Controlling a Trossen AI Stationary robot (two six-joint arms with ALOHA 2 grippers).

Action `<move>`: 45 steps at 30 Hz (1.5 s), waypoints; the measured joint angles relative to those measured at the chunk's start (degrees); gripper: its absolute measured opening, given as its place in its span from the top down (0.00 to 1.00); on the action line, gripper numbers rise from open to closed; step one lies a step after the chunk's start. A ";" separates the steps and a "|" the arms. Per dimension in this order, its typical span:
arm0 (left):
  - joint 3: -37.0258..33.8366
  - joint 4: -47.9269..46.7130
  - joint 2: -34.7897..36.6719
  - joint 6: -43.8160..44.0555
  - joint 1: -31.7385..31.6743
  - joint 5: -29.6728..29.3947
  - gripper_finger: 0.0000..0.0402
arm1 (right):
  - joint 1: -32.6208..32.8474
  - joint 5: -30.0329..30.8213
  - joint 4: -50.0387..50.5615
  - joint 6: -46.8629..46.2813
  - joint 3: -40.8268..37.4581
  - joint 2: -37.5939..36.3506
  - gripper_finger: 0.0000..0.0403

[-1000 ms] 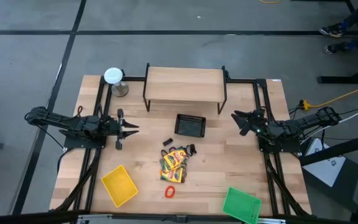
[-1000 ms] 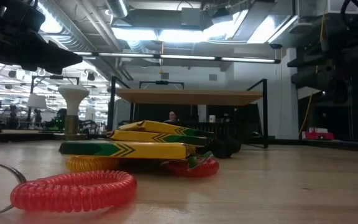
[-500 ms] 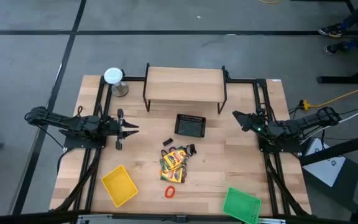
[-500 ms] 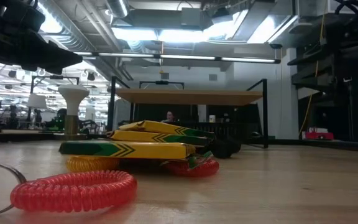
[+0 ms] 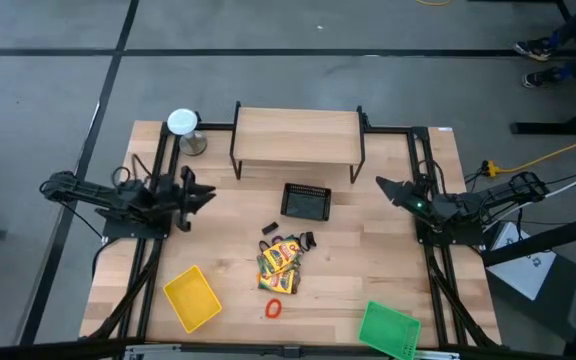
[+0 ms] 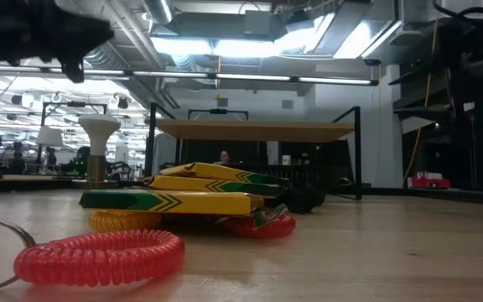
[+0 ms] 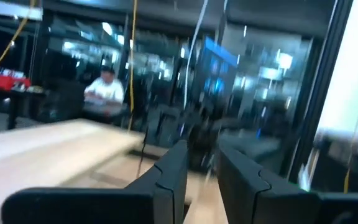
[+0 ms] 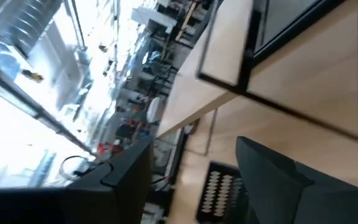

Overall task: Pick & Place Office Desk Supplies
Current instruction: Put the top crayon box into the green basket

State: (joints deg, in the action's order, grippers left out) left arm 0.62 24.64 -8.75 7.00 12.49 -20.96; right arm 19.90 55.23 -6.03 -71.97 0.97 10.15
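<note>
The yellow crayon packs with red-green print (image 5: pixel 280 262) lie stacked in a loose pile mid-table, flat on the wood (image 6: pixel 183 200). A red coil ring (image 5: pixel 274 308) lies nearer the front edge (image 6: pixel 99 256). A yellow ring (image 6: pixel 120 221) peeks from under the pile. Small black clips (image 5: pixel 270 229) lie beside the packs. My left gripper (image 5: pixel 206 194) hovers left of the pile, raised, its fingers (image 7: pixel 173 177) a narrow gap apart. My right gripper (image 5: pixel 383 185) hovers at the right, open (image 8: pixel 194 168), facing the black mesh basket.
The black mesh basket (image 5: pixel 305 201) stands in front of a wooden shelf on black legs (image 5: pixel 298 140). A yellow tray (image 5: pixel 192 297) and a green tray (image 5: pixel 388 326) sit near the front edge. A white-topped round metal object (image 5: pixel 182 122) is at the far left corner.
My left gripper has lifted and tipped upward, drawing back a little toward the table's left and far edges; in the low view its dark shape has climbed to the picture's top. The supplies have not moved.
</note>
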 joint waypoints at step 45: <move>55.81 -39.89 -40.47 9.53 0.00 -10.47 0.61 | -0.72 -14.64 -19.80 72.60 42.08 26.10 0.43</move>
State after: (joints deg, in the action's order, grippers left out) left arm 56.43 -15.25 -49.23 16.53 12.49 -31.44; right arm 19.18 40.59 -25.83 0.64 43.05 36.26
